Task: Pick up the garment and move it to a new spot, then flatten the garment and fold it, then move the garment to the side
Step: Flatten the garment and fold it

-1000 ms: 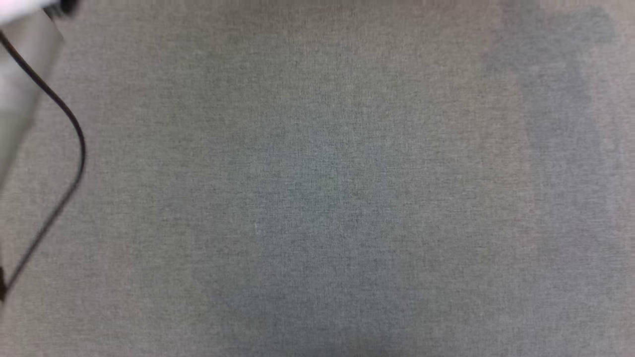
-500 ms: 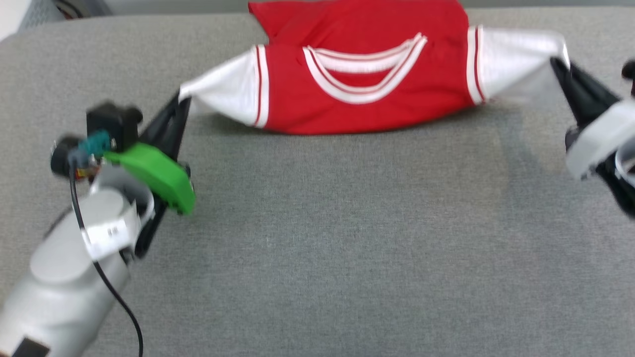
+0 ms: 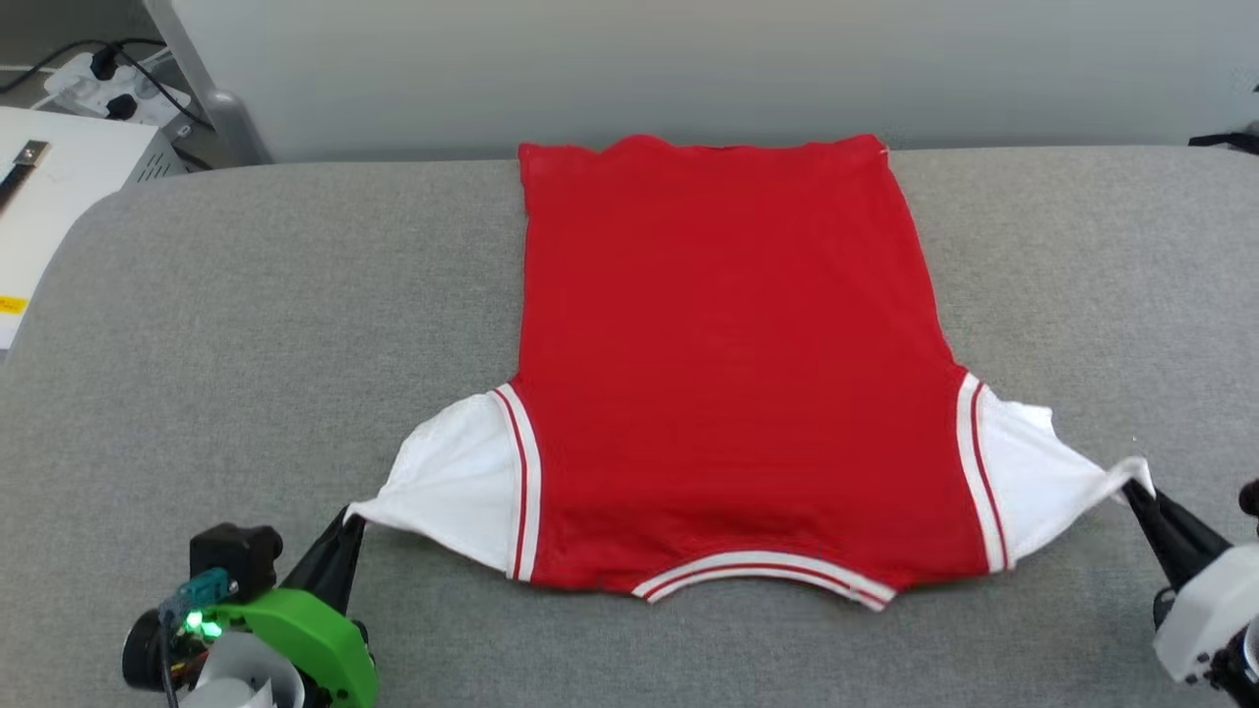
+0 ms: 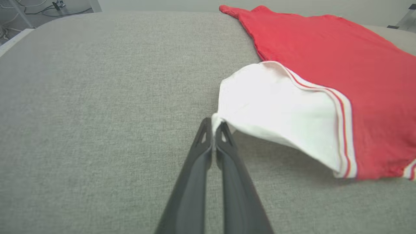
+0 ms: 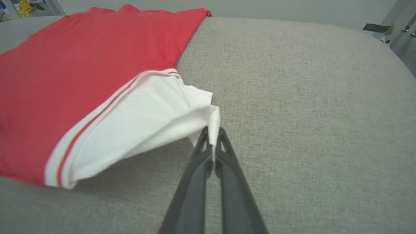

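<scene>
The garment (image 3: pixel 728 364), a red T-shirt with white sleeves and striped trim, lies spread on the grey table, plain side up, hem at the far edge and collar toward me. My left gripper (image 3: pixel 352 519) is shut on the tip of its left white sleeve (image 4: pixel 266 107), pulled slightly off the table. My right gripper (image 3: pixel 1133 490) is shut on the tip of the right white sleeve (image 5: pixel 146 126). In the left wrist view my left gripper (image 4: pixel 214 125) pinches the sleeve corner; in the right wrist view my right gripper (image 5: pixel 213 131) does the same. Lettering and number are hidden.
The grey cloth-covered table (image 3: pixel 246 324) stretches wide to both sides of the shirt. Beyond its far left corner stand a white cabinet (image 3: pixel 49 177) and a power strip with cables (image 3: pixel 98 74). A pale wall runs behind the table.
The head camera has tilted up, so the whole picture shifted. The shirt, bunched and hanging between both grippers half a second ago, now lies stretched flat, both sleeve tips still held.
</scene>
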